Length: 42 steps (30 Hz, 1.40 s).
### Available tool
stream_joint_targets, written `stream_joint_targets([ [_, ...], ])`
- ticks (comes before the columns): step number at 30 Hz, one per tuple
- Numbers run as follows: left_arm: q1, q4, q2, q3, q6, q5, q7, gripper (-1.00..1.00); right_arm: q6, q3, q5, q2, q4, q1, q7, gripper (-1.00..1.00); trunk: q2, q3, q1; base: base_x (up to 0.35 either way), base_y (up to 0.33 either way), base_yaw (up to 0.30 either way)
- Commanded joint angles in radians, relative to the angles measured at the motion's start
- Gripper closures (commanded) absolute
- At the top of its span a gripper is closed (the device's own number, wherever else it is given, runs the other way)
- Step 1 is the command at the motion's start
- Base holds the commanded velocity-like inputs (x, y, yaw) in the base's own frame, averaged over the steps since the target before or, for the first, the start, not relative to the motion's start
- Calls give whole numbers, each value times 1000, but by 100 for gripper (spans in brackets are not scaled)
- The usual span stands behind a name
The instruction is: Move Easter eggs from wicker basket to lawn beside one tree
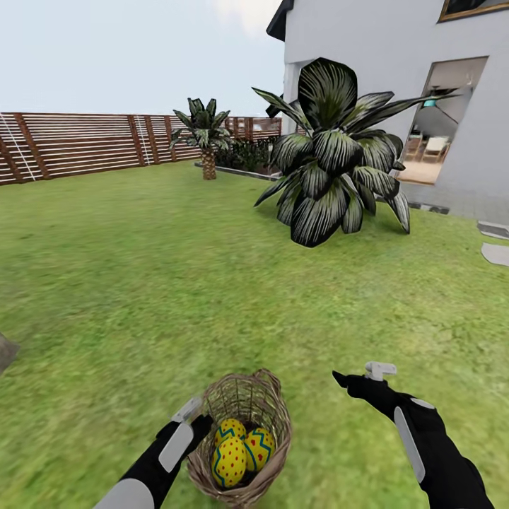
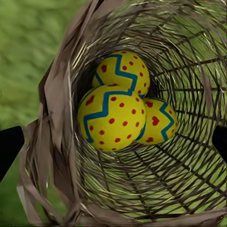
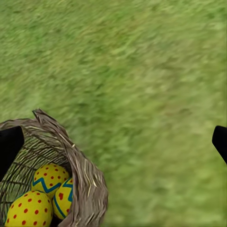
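Note:
The wicker basket (image 1: 272, 417) sits tilted on the lawn (image 1: 141, 283) just in front of me. It holds three yellow Easter eggs (image 1: 228, 461) with blue zigzags and red dots, bunched together at its bottom (image 2: 112, 118) (image 3: 47, 178). My left gripper (image 1: 198, 417) is at the basket's left rim, open, and its wrist camera looks straight into the basket (image 2: 56, 104). Off to the basket's right, my right gripper (image 1: 360, 376) hangs open over bare grass with nothing in it; the basket rim (image 3: 80, 161) lies beside one of its fingertips (image 3: 9, 146). A tree, the small palm, is in view ahead by the fence.
A large dark-leaved plant (image 1: 332, 155) stands ahead to the right, before the white house (image 1: 396, 42) and its open doorway (image 1: 442, 120). A small palm (image 1: 205, 138) and a slatted wooden fence (image 1: 85, 145) close the far side. A grey shape (image 1: 6, 350) pokes in at the left edge.

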Motion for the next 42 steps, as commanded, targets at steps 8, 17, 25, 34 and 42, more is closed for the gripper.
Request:
stream_joint_targets([
  [8,0,61,-5,3,-68,5,5,-100,12,-6,-7,-2,-7,-1,2,-100,-57,-26,31,0,0,0],
  [17,0,77,-5,3,-80,5,5,-100,12,-5,-6,-1,-9,-1,1,-100,-120,-54,65,0,0,0],
  [25,0,83,-6,3,-81,5,5,-100,12,-4,-6,-1,-9,-1,1,-100,-176,-79,96,0,0,0],
  [34,0,87,-7,3,-80,5,5,-100,12,-4,-6,-1,-9,-1,1,-100,-225,-101,123,0,0,0],
  [42,0,86,-6,3,-81,5,5,-100,12,-4,-6,-1,-9,-1,1,-100,-225,-101,123,0,0,0],
])
